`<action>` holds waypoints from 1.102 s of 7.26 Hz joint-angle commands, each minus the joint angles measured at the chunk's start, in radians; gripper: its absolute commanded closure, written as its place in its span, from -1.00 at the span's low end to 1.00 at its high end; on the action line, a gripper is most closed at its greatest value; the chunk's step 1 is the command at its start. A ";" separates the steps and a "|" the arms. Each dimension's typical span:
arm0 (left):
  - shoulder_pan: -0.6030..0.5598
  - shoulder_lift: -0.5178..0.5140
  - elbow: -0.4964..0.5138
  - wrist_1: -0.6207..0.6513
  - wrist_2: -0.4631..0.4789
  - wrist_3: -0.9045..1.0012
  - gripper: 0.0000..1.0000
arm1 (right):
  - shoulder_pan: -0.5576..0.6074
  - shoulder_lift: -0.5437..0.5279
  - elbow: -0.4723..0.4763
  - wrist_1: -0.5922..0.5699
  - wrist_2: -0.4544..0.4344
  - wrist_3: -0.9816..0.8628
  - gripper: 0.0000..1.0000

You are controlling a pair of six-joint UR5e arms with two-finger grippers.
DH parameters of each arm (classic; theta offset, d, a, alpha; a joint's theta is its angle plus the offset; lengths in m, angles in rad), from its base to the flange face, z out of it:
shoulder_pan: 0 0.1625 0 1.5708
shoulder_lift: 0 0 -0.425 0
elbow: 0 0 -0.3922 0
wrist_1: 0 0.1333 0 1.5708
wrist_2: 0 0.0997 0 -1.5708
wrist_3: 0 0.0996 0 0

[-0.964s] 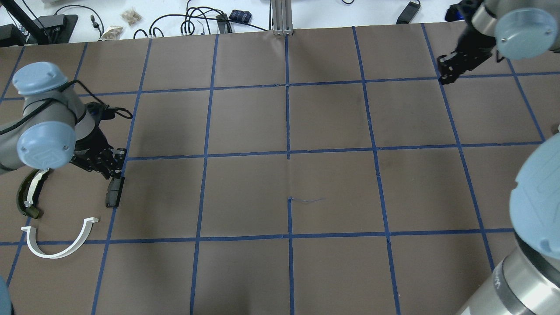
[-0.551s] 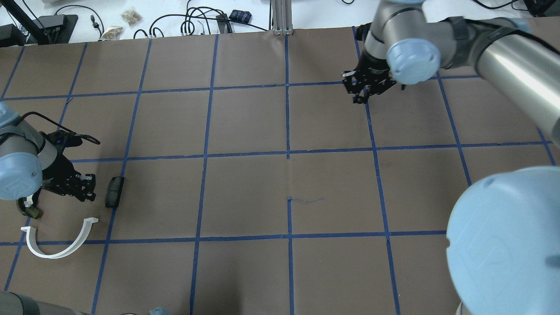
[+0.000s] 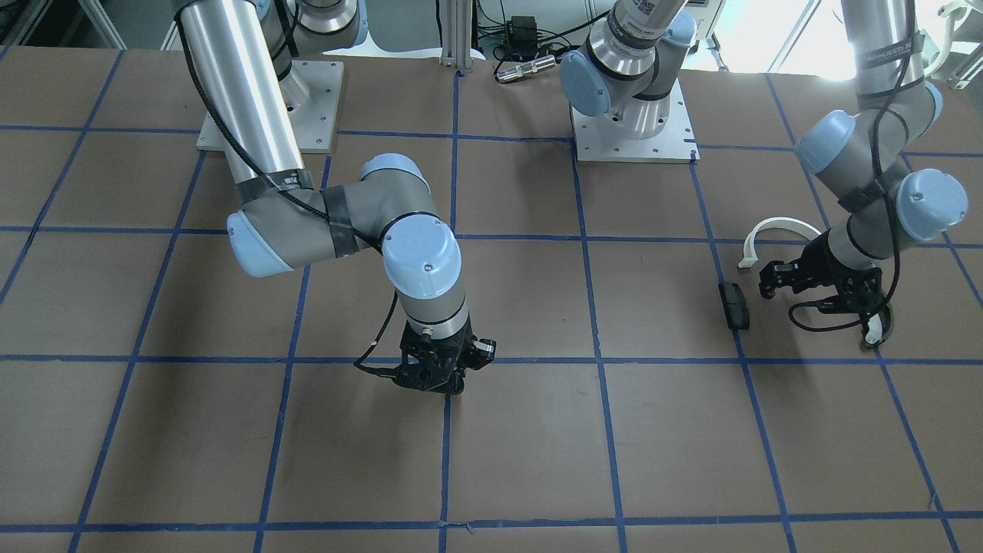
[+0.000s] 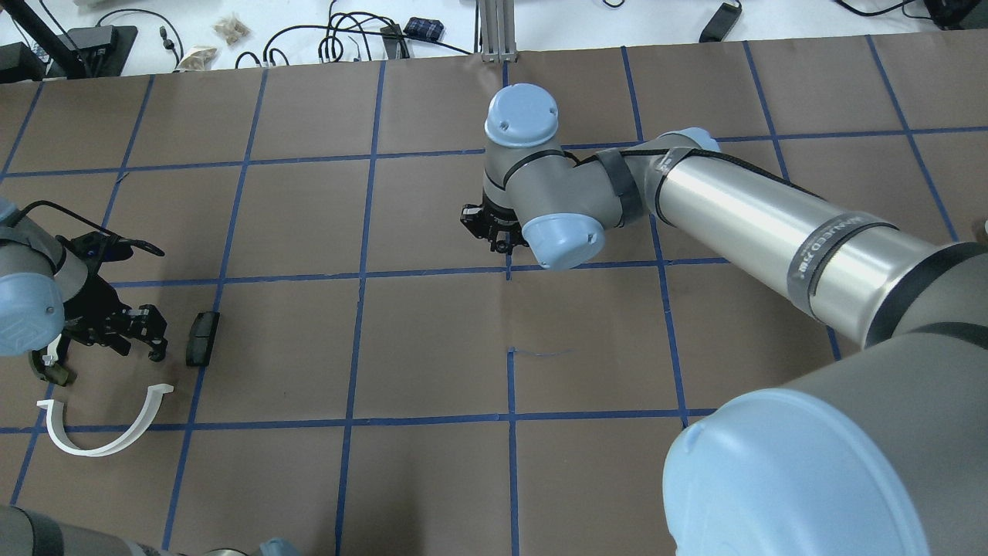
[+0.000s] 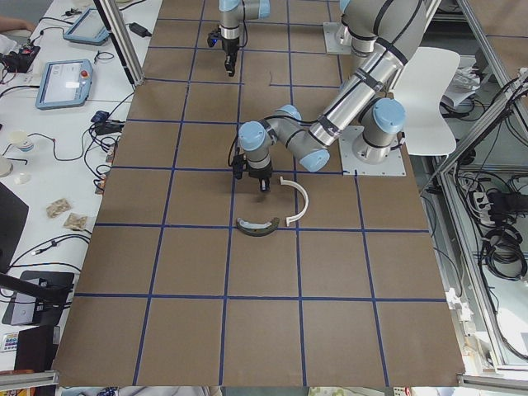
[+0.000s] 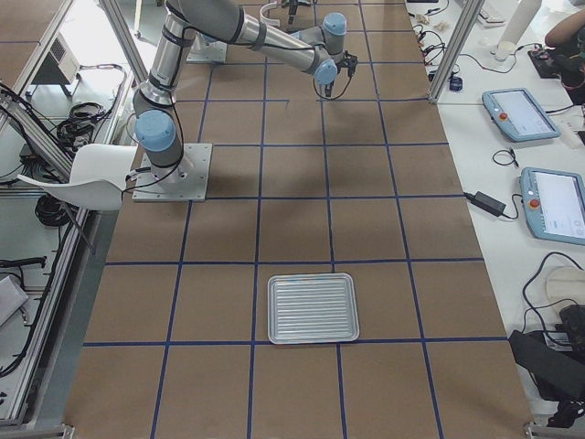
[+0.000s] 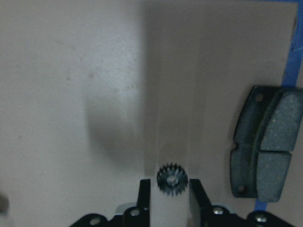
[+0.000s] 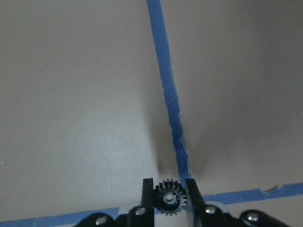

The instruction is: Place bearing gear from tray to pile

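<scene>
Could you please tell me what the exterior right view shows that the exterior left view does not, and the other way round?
Only the exterior right view shows the ribbed metal tray, which lies with nothing on it near that camera. Only the exterior left view shows the dark curved piece lying on the table. Both views show the left arm, the right arm, the blue-taped table and the white half-ring, though exterior right catches only a sliver of the ring at its top edge.
</scene>
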 commanded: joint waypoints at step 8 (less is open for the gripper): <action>-0.647 -0.001 0.186 -0.041 -0.111 -0.680 -0.71 | -0.327 -0.538 -0.009 0.545 -0.072 -0.387 -1.00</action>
